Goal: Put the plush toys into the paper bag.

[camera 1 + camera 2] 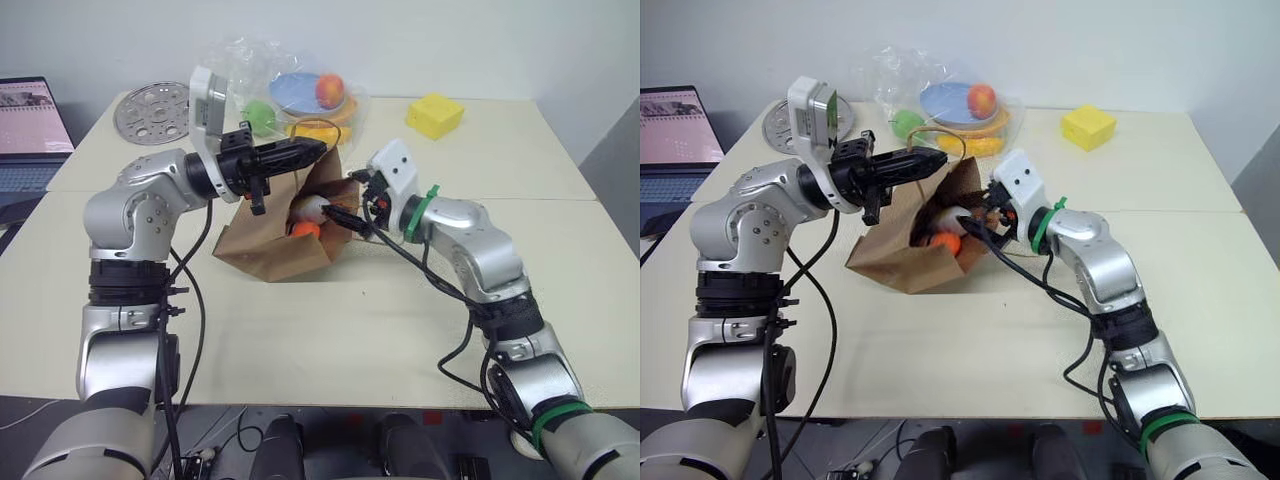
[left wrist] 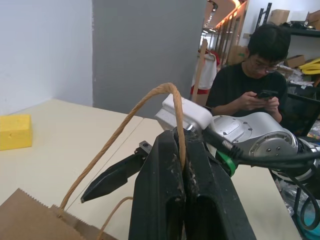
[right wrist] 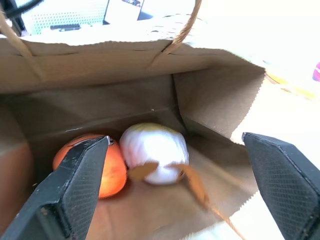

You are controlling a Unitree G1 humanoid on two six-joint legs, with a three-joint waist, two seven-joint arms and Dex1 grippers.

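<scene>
The brown paper bag (image 1: 262,252) lies on its side on the table, its mouth turned toward my right arm. My left gripper (image 1: 318,149) is shut on one twisted handle (image 2: 150,98) and holds the mouth's upper edge up. Inside the bag, the white egg plush toy (image 3: 155,149) lies right beside the orange carrot plush toy (image 3: 114,171). My right gripper (image 3: 175,140) stands open at the bag's mouth, its fingers wide apart and holding nothing, just in front of the toys.
Behind the bag sits a clear plastic bag (image 1: 295,95) with a blue plate and hard fruits. A yellow block (image 1: 435,115) is at the back right, a round metal disc (image 1: 152,110) and a laptop (image 1: 30,130) at the back left. A seated person (image 2: 250,82) shows beyond the table.
</scene>
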